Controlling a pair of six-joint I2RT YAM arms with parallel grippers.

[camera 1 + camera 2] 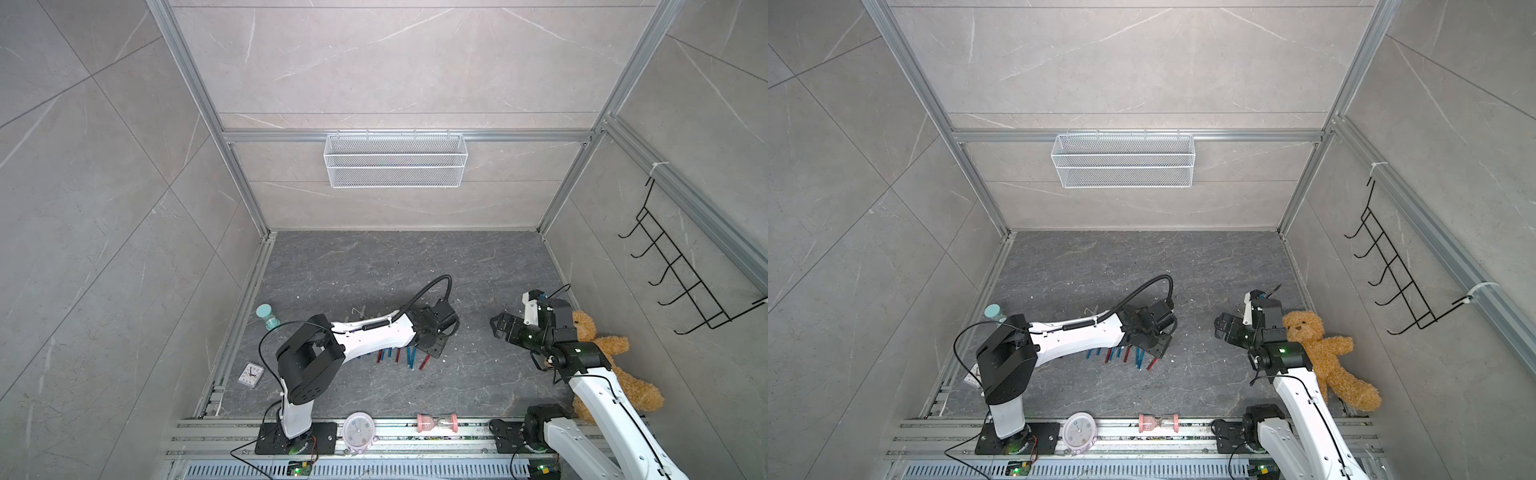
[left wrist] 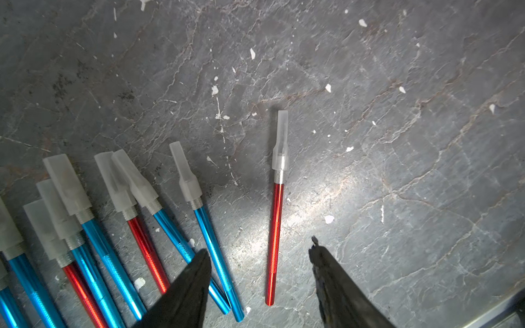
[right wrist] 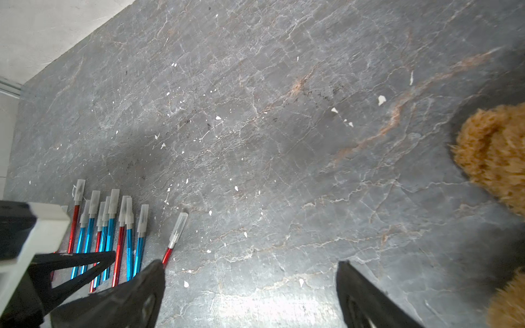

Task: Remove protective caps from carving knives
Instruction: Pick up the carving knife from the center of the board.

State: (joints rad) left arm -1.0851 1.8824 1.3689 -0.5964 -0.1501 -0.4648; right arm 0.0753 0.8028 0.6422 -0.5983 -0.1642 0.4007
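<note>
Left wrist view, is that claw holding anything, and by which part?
Nothing is held. The left claw stands open astride the handle of the lone red knife, which lies untouched. The right claw is open and empty too.

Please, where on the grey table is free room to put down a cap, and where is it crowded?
Free: the wide stretch between the lone red knife and the teddy bear, below the open right pincer, and the far half toward the back wall. Crowded: the fan of capped knives beside that knife.
</note>
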